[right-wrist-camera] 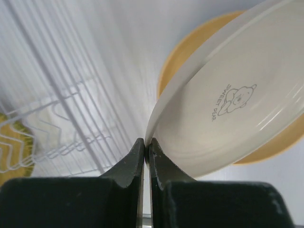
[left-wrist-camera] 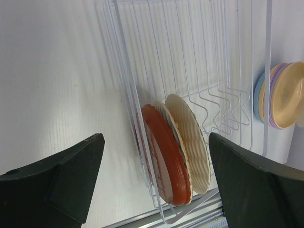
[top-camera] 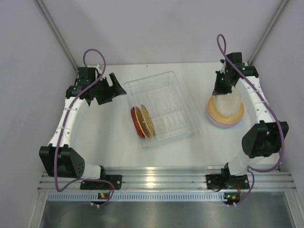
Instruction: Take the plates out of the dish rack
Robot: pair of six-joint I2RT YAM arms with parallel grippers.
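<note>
The right pincer (right-wrist-camera: 147,141) is clenched on a cream plate (right-wrist-camera: 237,109) whose far edge is cut off. Stacked plates (top-camera: 228,119) below it are mostly hidden.

White table (top-camera: 109,140), clear dish rack (top-camera: 183,101) at centre, stack of plates (top-camera: 225,121) to its right

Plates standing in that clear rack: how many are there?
2 for certain: a red plate and a mustard plate just behind it, both on edge near the left wall of the dish rack. A pale rim between them may be a third, mostly hidden.
</note>
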